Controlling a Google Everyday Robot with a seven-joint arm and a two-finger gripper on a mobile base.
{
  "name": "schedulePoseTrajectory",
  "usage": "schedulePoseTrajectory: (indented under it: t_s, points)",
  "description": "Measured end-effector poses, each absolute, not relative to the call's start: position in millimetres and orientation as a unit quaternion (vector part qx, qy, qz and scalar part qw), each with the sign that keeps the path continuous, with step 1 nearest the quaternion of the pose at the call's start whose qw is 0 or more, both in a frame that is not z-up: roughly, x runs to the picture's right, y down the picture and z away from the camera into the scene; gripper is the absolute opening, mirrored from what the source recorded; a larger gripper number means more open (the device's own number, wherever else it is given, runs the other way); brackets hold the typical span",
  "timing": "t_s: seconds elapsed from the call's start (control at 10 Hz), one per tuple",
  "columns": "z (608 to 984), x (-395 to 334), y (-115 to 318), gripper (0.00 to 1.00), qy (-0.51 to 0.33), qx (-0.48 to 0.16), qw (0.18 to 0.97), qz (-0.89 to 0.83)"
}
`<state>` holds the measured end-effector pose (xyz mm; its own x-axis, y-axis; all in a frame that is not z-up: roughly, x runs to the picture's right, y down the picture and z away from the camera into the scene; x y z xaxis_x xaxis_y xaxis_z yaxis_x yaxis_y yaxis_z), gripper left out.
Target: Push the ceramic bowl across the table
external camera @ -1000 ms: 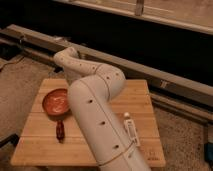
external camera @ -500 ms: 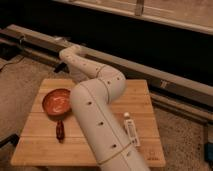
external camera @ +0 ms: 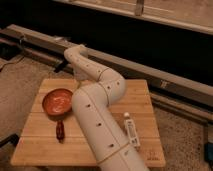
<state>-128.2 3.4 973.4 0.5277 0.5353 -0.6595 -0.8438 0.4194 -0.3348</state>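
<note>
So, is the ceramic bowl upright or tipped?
Upright: the ceramic bowl sits flat on the table, opening up. The gripper hangs over the far part of the table.

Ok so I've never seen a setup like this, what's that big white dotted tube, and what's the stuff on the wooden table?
That white dotted tube is a robot arm. It comes up from the bottom of the picture, bends at an elbow above the table, then reaches away to the upper left. There is only one picture, looking down along the arm from behind. The white part at its far end is the gripper; it sits over the table near its far edge, just behind the ceramic bowl. I cannot tell whether it holds anything. On the wooden table lie that orange-red bowl, a small dark red object nearer the camera, and a white tube-shaped item right of the arm.
</note>
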Motion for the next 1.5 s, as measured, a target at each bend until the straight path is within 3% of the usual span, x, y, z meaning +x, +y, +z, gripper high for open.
schedulePoseTrajectory:
  t_s: [1.5]
  points:
    - [947,-183,50,0.80,0.215,-0.343,0.856,0.321]
